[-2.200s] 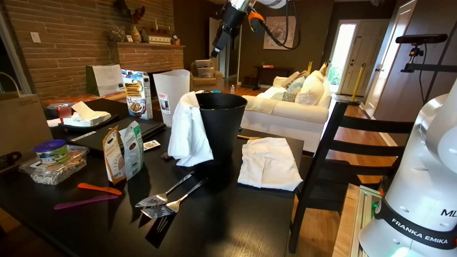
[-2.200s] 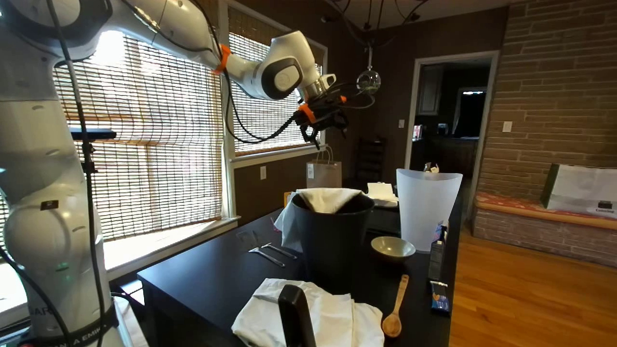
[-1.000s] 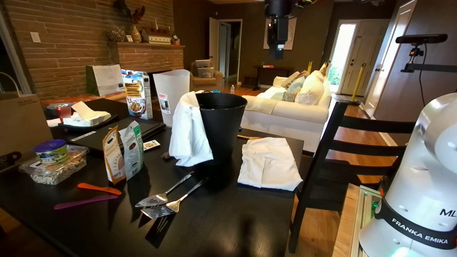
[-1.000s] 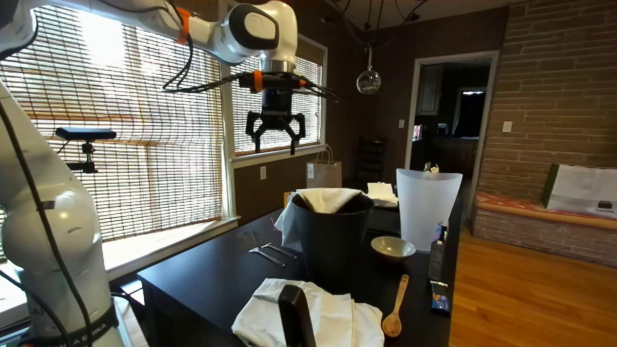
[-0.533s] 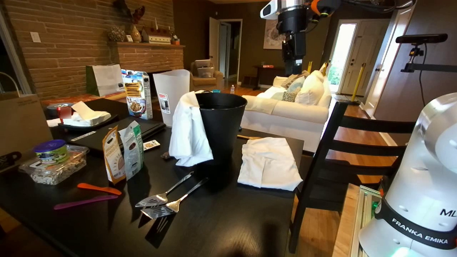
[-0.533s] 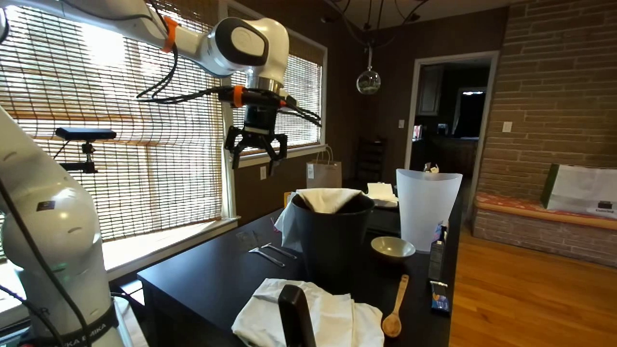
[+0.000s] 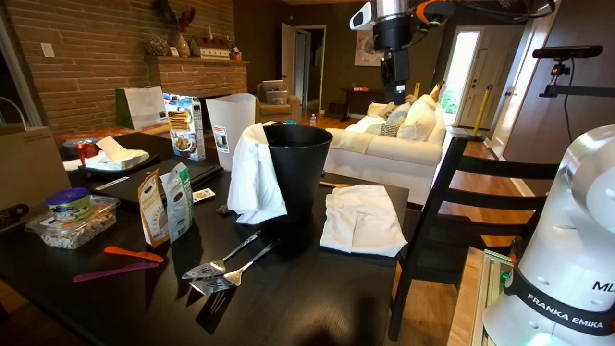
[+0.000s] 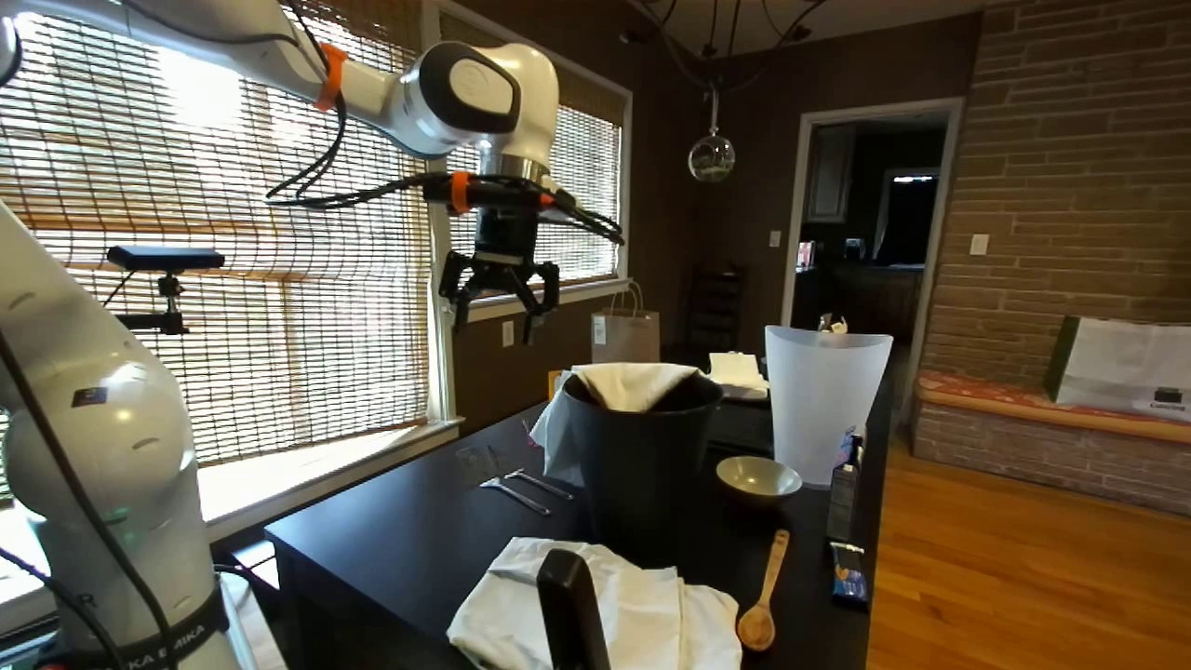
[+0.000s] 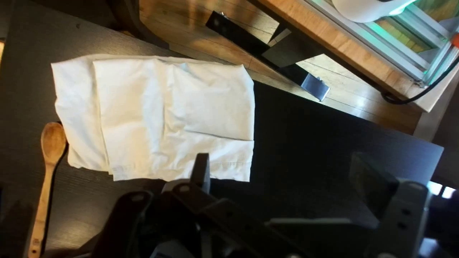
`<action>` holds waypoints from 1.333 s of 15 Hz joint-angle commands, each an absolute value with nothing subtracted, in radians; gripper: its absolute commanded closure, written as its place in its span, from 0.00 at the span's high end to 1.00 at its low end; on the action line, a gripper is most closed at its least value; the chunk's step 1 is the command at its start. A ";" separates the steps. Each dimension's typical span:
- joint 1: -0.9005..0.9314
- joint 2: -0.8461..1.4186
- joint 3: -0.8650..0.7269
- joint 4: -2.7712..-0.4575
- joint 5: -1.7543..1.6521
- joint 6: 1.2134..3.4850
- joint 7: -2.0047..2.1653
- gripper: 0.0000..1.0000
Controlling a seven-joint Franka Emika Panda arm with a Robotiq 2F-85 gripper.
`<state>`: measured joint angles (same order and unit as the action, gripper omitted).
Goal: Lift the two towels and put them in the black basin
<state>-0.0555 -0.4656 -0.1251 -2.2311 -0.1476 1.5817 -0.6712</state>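
One white towel (image 7: 254, 178) hangs over the rim of the black basin (image 7: 305, 168), partly inside it; the same towel (image 8: 633, 383) and basin (image 8: 642, 465) show in an exterior view. The other white towel (image 7: 362, 223) lies folded flat on the table beside the basin. It also shows in an exterior view (image 8: 642, 596), partly behind a dark post, and in the wrist view (image 9: 172, 111). My gripper (image 8: 495, 326) is open and empty, pointing down well above the table; it also shows in an exterior view (image 7: 396, 93). In the wrist view its fingers (image 9: 283, 168) are wide apart, one overlapping the towel's corner.
A wooden spoon (image 9: 50, 161) lies beside the flat towel. Metal spatulas (image 7: 226, 274), a bowl (image 8: 758, 479), a white pitcher-like container (image 8: 823, 400) and snack bags (image 7: 166, 206) stand or lie around the basin. A black chair (image 7: 447, 192) stands at the table edge.
My gripper has swung back towards the robot base, turned from tilted to pointing down and come lower. In the last half second it barely moved. The towels and basin have not moved.
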 commanded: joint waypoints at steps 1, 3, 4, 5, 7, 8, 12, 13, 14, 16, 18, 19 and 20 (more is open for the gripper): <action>-0.053 -0.501 -0.116 -2.370 -0.240 1.636 -0.580 1.00; -0.053 -0.526 -0.115 -2.449 -0.279 1.665 -0.537 1.00; -0.055 -0.540 -0.119 -2.494 -0.292 1.684 -0.515 1.00; -0.055 -0.549 -0.123 -2.531 -0.300 1.704 -0.496 1.00; -0.053 -0.569 -0.135 -2.603 -0.297 1.751 -0.470 1.00; -0.054 -0.579 -0.140 -2.638 -0.293 1.777 -0.460 1.00; -0.063 -0.604 -0.161 -2.762 -0.292 1.923 -0.436 1.00; -0.068 -0.601 -0.166 -2.793 -0.297 1.976 -0.434 1.00; -0.072 -0.600 -0.167 -2.823 -0.303 2.030 -0.430 1.00; -0.068 -0.514 -0.167 -2.769 -0.295 2.091 -0.436 1.00; -0.071 -0.469 -0.162 -2.770 -0.299 2.158 -0.431 1.00; -0.074 -0.444 -0.159 -2.770 -0.301 2.185 -0.425 1.00; -0.074 -0.416 -0.155 -2.770 -0.303 2.210 -0.419 1.00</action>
